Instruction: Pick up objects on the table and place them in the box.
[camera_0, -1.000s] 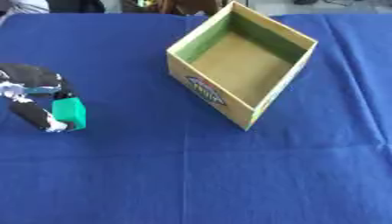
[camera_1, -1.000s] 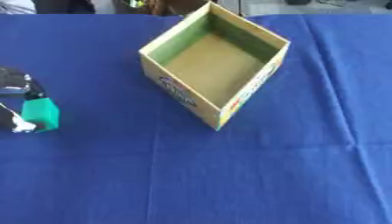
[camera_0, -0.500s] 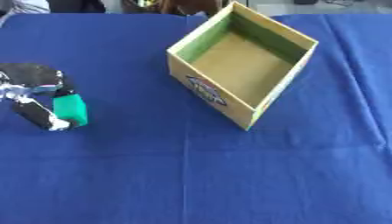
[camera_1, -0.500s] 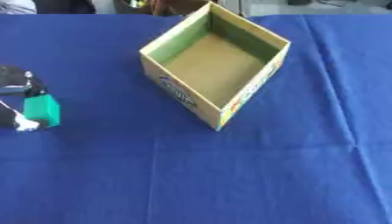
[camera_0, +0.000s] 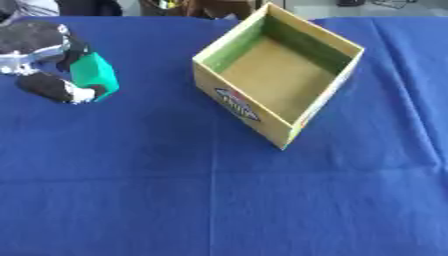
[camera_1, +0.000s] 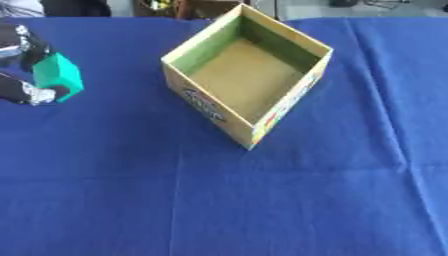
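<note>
At 9 o'clock, left robot hand (camera_0: 42, 62) clamped round green block (camera_0: 93, 75), above blue desk (camera_0: 219, 190). Transport step; next: carry toward 3 o'clock, over open box (camera_0: 278, 75), release.

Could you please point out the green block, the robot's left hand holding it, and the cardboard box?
green block (camera_0: 94, 75), left eye view, on its front face.
left hand (camera_0: 39, 42), left eye view, on the back of the hand.
cardboard box (camera_0: 241, 102), left eye view, on its printed outer wall.
</note>
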